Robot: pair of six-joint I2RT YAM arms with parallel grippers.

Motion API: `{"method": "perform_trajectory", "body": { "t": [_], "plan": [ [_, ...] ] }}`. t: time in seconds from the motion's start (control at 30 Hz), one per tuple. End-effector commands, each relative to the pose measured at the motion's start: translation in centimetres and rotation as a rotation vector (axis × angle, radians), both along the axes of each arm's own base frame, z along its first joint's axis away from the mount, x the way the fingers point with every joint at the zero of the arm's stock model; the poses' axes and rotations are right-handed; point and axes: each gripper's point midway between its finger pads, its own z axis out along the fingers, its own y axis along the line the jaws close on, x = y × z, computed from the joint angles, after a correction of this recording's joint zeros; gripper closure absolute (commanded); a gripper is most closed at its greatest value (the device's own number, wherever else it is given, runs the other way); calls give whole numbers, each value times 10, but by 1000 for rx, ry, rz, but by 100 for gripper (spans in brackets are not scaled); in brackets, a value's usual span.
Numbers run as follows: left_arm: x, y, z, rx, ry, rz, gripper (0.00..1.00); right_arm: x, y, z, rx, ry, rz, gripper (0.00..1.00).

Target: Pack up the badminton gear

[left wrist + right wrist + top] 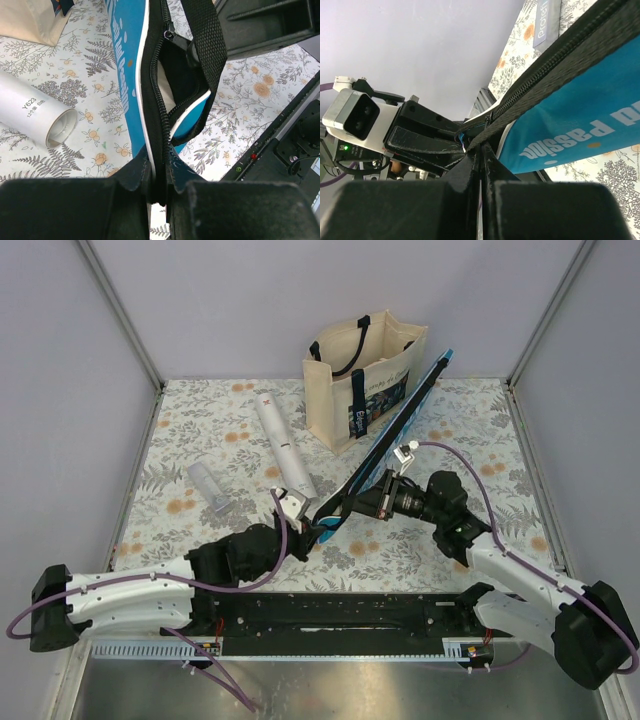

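Note:
The blue racket case (400,415) stands on its edge, running diagonally from the tote down to the grippers. Its zip is partly open near the low end (167,75). My left gripper (316,531) is shut on the case's zip edge at that end (159,175). My right gripper (347,504) is shut on the case's zip pull, just beside the left one. The long white tube (283,445) lies on the table left of the case, its open end showing in the left wrist view (60,131). No rackets are in view.
A cream tote bag (362,370) with navy straps stands at the back, behind the case's far end. A small clear plastic piece (209,486) lies left of the tube. The flowered table cloth (480,450) is walled by grey panels on three sides.

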Motion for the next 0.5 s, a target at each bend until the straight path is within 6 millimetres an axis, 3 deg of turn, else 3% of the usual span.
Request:
{"method": "perform_trajectory", "body": {
  "t": [0.0, 0.1, 0.17, 0.33, 0.47],
  "plan": [
    [13, -12, 52, -151, -57, 41, 100, -46, 19, 26, 55, -88, 175, 100],
    [12, -14, 53, -151, -58, 36, 98, -56, 32, 26, 68, -79, 226, 100],
    [11, -15, 53, -152, -57, 27, 79, -63, 39, 29, 84, -82, 255, 100],
    [-1, -11, 51, -133, -78, -48, 44, -56, 41, 37, 110, -98, 202, 100],
    [-13, 2, 45, -88, -145, -129, 34, -49, 38, 46, 114, -124, 154, 100]
  ]
}}
